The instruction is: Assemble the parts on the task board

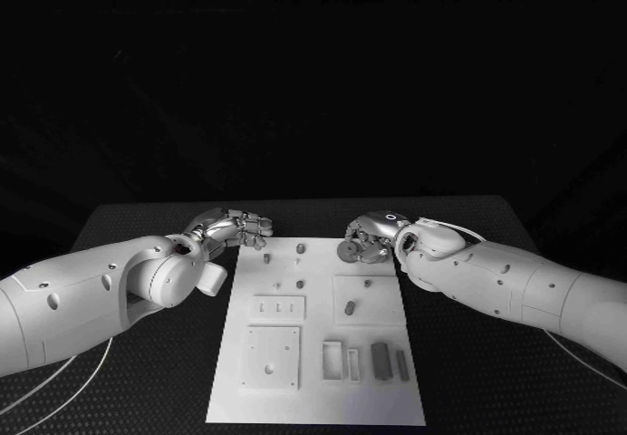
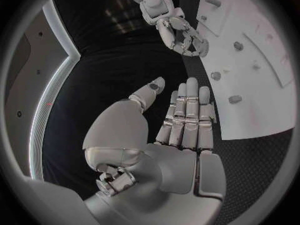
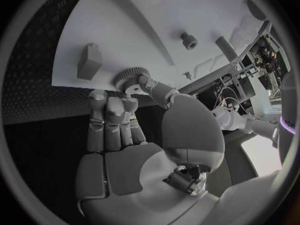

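Two white arms are reaching in from the sides of the head view toward the far end of the task board (image 1: 318, 340), the white plate lying in the middle of the black table (image 1: 130, 227). At the left of centre, the left hand (image 1: 233, 228) is hovering just beside the board's upper left corner; in the left wrist view this hand (image 2: 178, 122) is showing its fingers (image 2: 190, 105) stretched out straight and side by side, the thumb apart, grasping nothing and lying over the dark table next to the board's edge (image 2: 262, 120). Moving right across the board, several small pegs (image 1: 301, 246) are standing near its upper end, raised white blocks (image 1: 277, 308) are sitting in its middle, and dark grey parts (image 1: 381, 359) are lying in the lower right of the plate. At the right of centre, the right hand (image 1: 370, 237) is resting at the board's upper right corner and pinching a small toothed gear (image 1: 349, 253) between the thumb and a finger. In the right wrist view that gear (image 3: 128, 78) is sitting at the fingertips (image 3: 136, 85), against the board's edge, with the remaining fingers held together below it. A grey block (image 3: 89, 61) and a short peg (image 3: 187, 40) are standing on the board beyond the gear.
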